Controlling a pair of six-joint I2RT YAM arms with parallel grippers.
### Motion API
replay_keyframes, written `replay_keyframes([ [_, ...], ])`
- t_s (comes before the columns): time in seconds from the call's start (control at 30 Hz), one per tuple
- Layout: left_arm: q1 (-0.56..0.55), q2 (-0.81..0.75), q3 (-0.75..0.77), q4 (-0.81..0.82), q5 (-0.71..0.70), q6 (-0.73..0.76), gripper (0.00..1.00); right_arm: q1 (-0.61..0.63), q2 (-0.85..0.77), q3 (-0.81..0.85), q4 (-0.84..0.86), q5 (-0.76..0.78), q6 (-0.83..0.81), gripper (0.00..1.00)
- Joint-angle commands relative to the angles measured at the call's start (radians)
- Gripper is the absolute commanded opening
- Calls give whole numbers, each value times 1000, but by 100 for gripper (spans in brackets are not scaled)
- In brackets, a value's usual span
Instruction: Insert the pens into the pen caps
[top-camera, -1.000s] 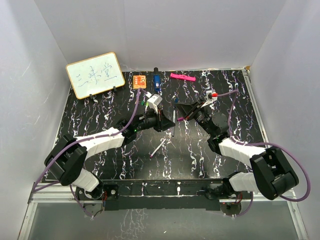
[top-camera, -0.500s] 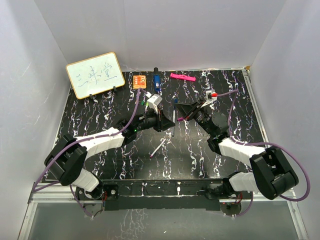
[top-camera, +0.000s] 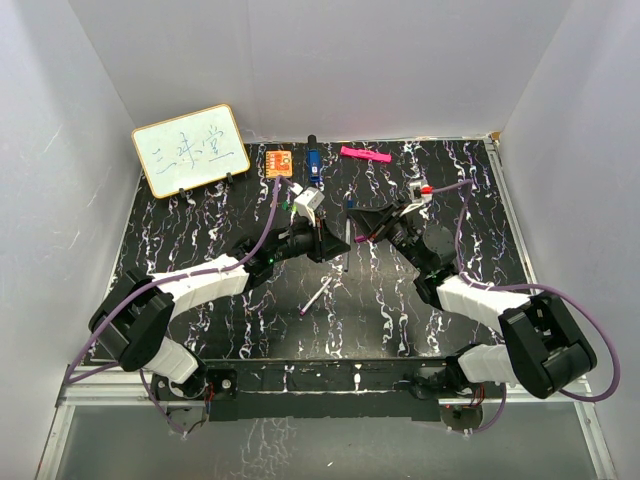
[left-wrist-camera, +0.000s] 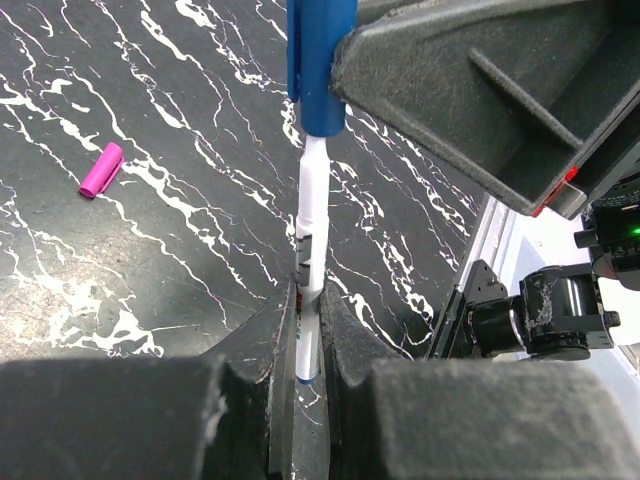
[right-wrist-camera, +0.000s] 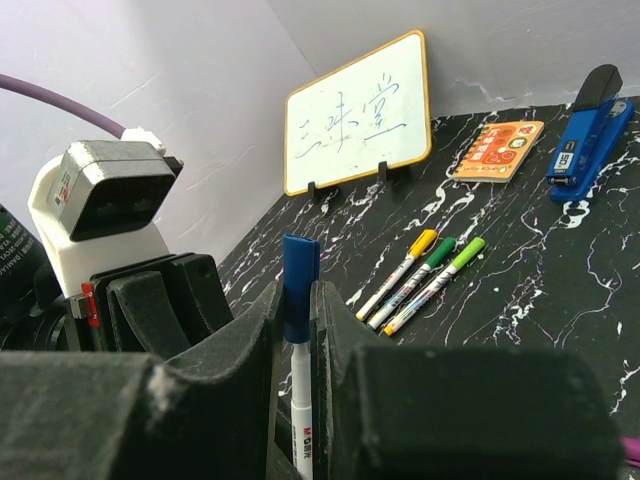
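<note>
**Blue cap and pen held end to end by both arms, above the table's centre.**
The left gripper (left-wrist-camera: 308, 312) is clamped low on the barrel of the white pen (left-wrist-camera: 312, 200) to steady it. The right gripper (right-wrist-camera: 298, 300) is clamped on the blue cap (left-wrist-camera: 318, 70), in line with the pen so the two can be pushed together; the cap already covers the tip. Count: one pen held. Three capped pens (right-wrist-camera: 420, 278) (yellow, dark green, light green) lie side by side at 10 o'clock of the left gripper, apparently finished. One loose pen (top-camera: 318, 297) lies on the table (top-camera: 200, 300) at 7 o'clock of the held pen. One magenta cap (left-wrist-camera: 101, 169) lies loose, probably its mate.
</note>
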Motion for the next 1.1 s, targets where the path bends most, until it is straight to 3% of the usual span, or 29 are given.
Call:
replay_keyframes([
  [0.0, -4, -29, 31, 16, -12, 14, 0, 7, 5, 33, 9, -18, -9, 0],
  [0.6, 6, -94, 122, 7, -33, 7, 0, 22, 10, 24, -55, -174, -91, 0],
  [0.73, 54, -104, 138, -30, -32, -9, 0, 22, 11, 27, -66, -195, -101, 0],
  [0.93, 180, -87, 61, 222, 97, -247, 0, 22, 29, 31, -61, -221, -98, 0],
  [1.07, 188, -54, 71, 289, 149, -290, 0, 25, 55, 45, -75, -229, -93, 0],
])
